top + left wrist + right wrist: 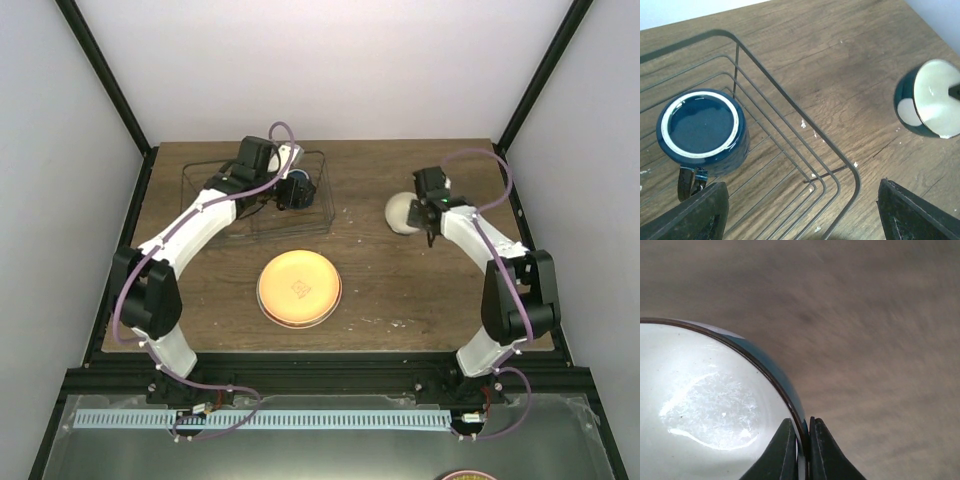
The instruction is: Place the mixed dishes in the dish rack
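The dark blue mug (pixel 702 131) stands inside the wire dish rack (pixel 795 104), a white ring facing up and its handle toward the camera. It also shows in the top view (pixel 302 186). My left gripper (pixel 802 220) is open and empty over the rack's corner, beside the mug; in the top view it (pixel 287 200) hangs over the rack (pixel 200 170). My right gripper (pixel 805 440) is shut on the rim of the white-and-teal bowl (pixel 705 400), which is tilted right of the rack (pixel 403 213). The orange-yellow plate (pixel 299 288) lies on the table's middle.
The table is dark wood (pixel 420 290) with black frame posts at its back corners. A round red-edged rim (pixel 468 476) peeks in at the bottom edge, below the arm bases; I cannot tell what it is.
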Available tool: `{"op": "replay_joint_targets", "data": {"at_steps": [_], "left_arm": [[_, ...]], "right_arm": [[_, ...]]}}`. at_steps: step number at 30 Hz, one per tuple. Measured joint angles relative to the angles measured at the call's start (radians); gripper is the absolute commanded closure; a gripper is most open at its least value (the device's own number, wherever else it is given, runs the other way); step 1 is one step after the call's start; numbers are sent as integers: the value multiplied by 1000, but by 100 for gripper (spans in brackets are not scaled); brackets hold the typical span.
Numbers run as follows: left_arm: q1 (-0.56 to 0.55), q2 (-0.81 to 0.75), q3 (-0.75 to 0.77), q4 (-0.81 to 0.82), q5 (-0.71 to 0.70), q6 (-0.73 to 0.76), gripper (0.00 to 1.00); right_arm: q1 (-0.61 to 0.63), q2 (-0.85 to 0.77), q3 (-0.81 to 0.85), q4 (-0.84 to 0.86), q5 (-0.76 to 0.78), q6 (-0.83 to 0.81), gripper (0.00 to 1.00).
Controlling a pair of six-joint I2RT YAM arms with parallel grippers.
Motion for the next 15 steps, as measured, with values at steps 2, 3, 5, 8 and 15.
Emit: {"op": "replay_joint_targets", "data": {"at_steps": [2,3,5,8,15], "left_arm": [[-3,12,11,-23,-4,0,18],[-4,14,16,-34,-9,0,18],[-6,16,32,-58,-23,0,18],[-8,16,53,-74,-39,0,18],[-10,24,63,-78,-64,-4,18]], "right_arm": [[71,0,51,44,24,-50,99],[106,0,78,70,36,-75,99],[161,0,125,129,55,-116,99],[216,0,173,198,73,-171,99],[293,88,299,277,116,-272,99]]}}
